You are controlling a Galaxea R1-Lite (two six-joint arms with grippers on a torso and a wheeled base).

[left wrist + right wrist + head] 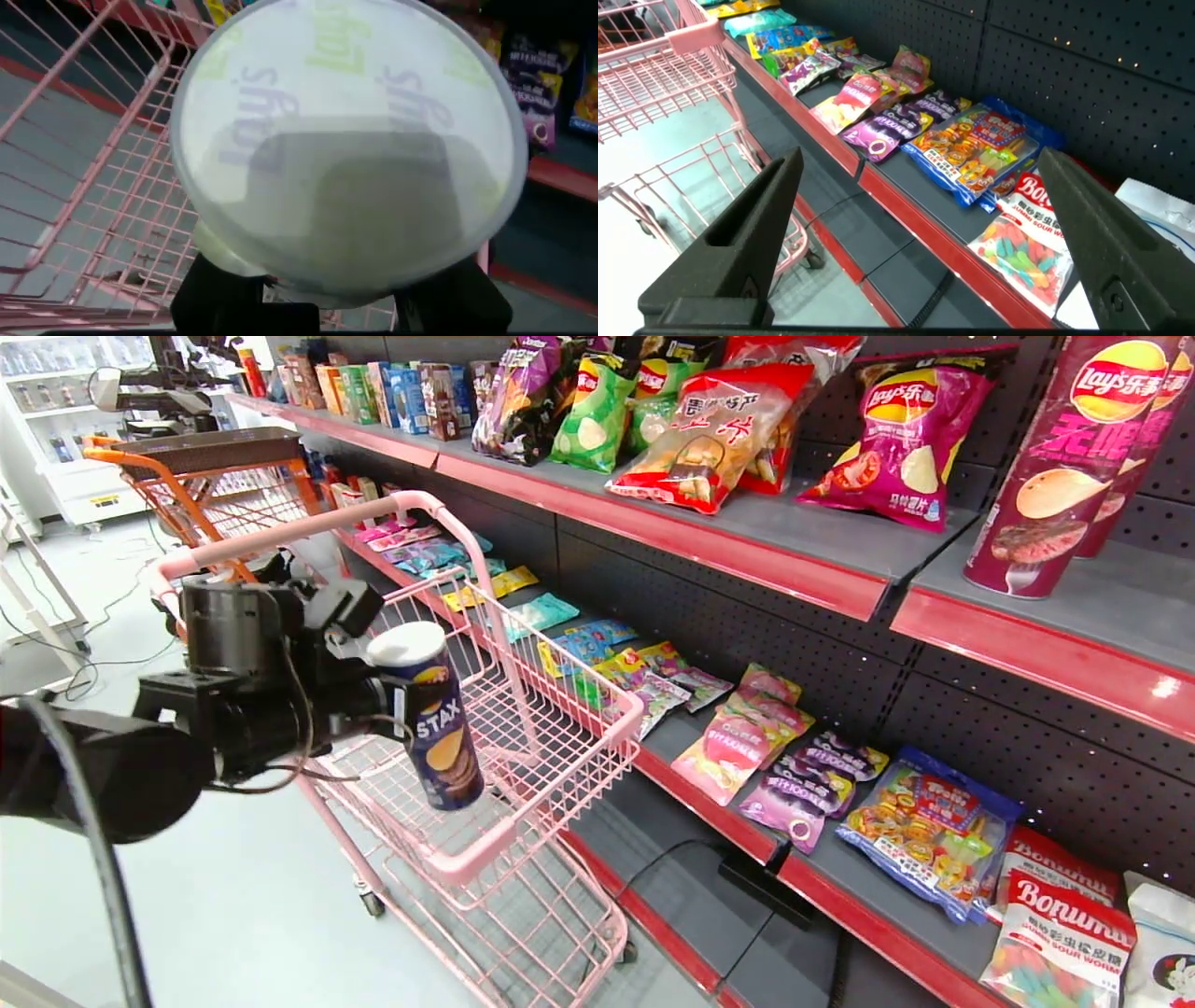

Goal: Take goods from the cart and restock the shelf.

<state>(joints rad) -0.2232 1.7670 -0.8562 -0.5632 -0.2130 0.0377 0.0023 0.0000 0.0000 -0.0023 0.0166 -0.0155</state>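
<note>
My left gripper (397,695) is shut on a dark blue chip can (432,719) with a white lid, held upright above the pink cart (532,775) basket. In the left wrist view the can's lid (346,149) sits close up, with the cart's wire (103,187) below. Two tall magenta chip cans (1064,467) stand on the upper shelf (1055,644) at the right. My right gripper (920,252) is open, its fingers (738,252) wide apart, low beside the bottom shelf (906,201) with nothing between them.
Chip bags (896,439) fill the upper shelf to the left of the tall cans. Candy packets (794,775) lie along the lower shelf. An orange cart (215,476) stands behind the pink one. A black cable (672,868) runs on the floor under the shelf.
</note>
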